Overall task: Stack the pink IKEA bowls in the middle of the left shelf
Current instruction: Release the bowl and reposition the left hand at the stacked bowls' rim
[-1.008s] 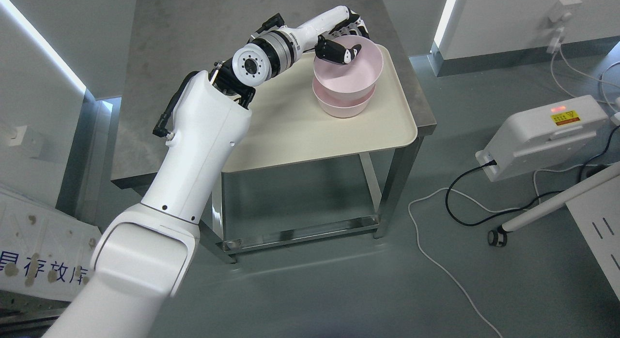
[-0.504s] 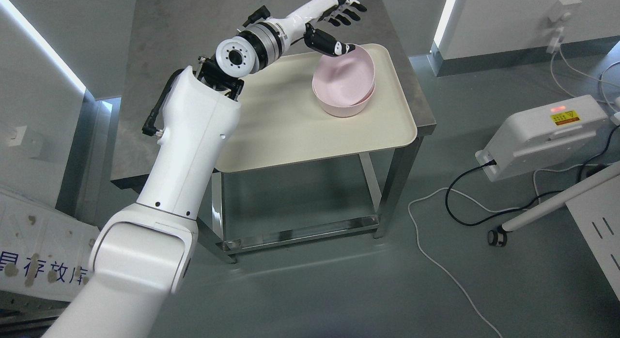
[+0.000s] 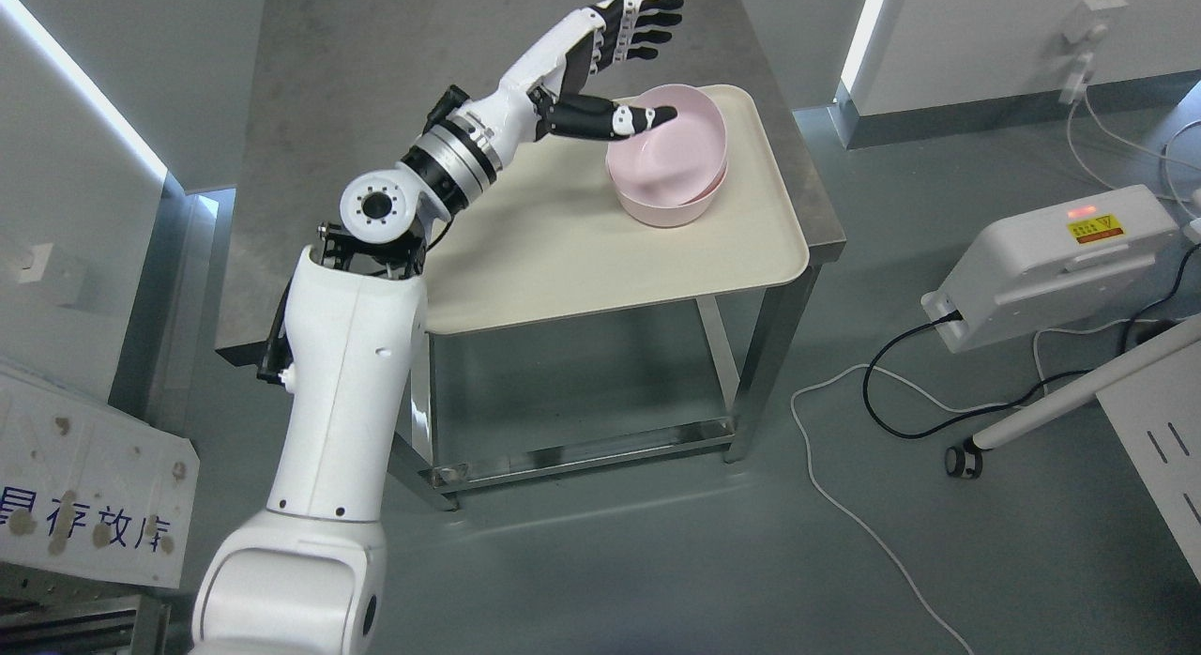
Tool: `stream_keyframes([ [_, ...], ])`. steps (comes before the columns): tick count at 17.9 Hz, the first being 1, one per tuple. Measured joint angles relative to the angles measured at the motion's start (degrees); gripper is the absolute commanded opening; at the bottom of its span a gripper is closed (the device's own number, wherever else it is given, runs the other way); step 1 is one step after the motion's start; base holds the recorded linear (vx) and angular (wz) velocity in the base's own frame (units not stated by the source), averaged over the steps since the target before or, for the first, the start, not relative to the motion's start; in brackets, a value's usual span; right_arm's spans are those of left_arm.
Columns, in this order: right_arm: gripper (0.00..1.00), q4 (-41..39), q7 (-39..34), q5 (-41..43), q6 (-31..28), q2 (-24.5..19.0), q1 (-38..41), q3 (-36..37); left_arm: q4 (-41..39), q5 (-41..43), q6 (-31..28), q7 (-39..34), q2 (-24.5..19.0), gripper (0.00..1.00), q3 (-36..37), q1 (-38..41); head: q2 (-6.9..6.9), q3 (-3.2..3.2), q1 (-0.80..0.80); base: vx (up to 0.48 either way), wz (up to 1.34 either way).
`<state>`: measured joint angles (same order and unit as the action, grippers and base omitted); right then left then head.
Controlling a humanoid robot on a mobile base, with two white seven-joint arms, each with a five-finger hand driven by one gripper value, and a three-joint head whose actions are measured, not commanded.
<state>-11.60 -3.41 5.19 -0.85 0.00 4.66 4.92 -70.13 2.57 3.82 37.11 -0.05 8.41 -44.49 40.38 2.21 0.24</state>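
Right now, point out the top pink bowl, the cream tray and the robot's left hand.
top pink bowl point(image 3: 677, 141), head view, on its inner wall.
cream tray point(image 3: 600, 251), head view, on a bare patch in front of the bowls.
left hand point(image 3: 586, 59), head view, on the palm, fingers spread.

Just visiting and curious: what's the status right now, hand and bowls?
Left hand open, fingers spread, holding nothing. Pink bowls nested on the cream tray. Thumb over the top bowl's rim. Nothing in the way.

My thumb point(image 3: 619, 120) covers part of the upper bowl point(image 3: 671, 148), which hides most of the lower bowl point(image 3: 671, 209).
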Motion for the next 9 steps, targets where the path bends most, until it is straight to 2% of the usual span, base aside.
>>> stream_keyframes([
  [4, 1.00, 0.00, 0.20, 0.00, 0.00, 0.00, 0.00, 0.00, -4.31, 9.09, 3.32, 0.66, 0.01, 0.80, 1.64, 4.92, 0.00, 0.00, 0.00, 0.000, 0.00],
  [9, 1.00, 0.00, 0.18, 0.00, 0.00, 0.00, 0.00, 0.00, -6.54, 23.67, 4.40, 0.73, 0.03, 0.79, 5.24, 5.28, 0.00, 0.00, 0.00, 0.000, 0.00],
])
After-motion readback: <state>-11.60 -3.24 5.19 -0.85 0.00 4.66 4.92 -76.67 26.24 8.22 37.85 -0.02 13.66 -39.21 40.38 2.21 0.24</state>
